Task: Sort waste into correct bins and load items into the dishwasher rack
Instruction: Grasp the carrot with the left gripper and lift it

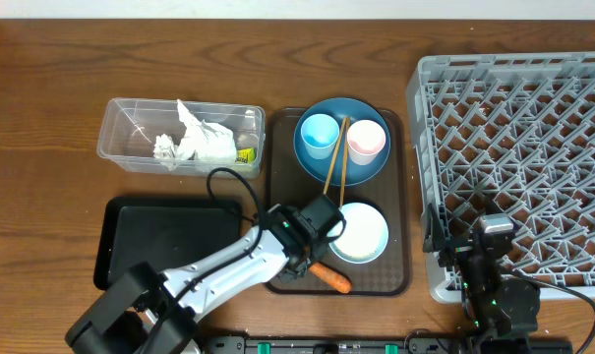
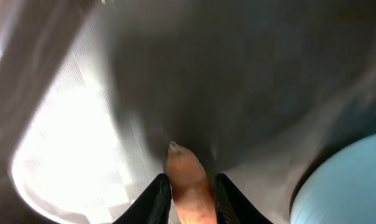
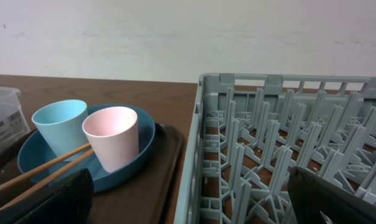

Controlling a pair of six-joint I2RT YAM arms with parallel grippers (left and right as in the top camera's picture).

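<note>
A robot lab bench: wooden table [image 1: 41,138], blank white wall [image 3: 175,37], dishwasher rack [image 1: 533,118] (robot arm [image 1: 228,270] alongside).

Tub [image 1: 115,128] back left, napkins [image 1: 199,146] inside; flat tray [image 1: 149,241] in front of it. Serving tray [image 1: 398,202] centre: plate [image 1: 338,106] with two cups [image 1: 319,132] and chopsticks [image 1: 334,157] behind, bowl [image 1: 366,236] and carrot [image 1: 333,279] in front. Rack [image 1: 518,147] right.

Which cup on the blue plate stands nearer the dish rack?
The pink cup; the light blue cup sits across the chopsticks, farther from the rack.
</note>
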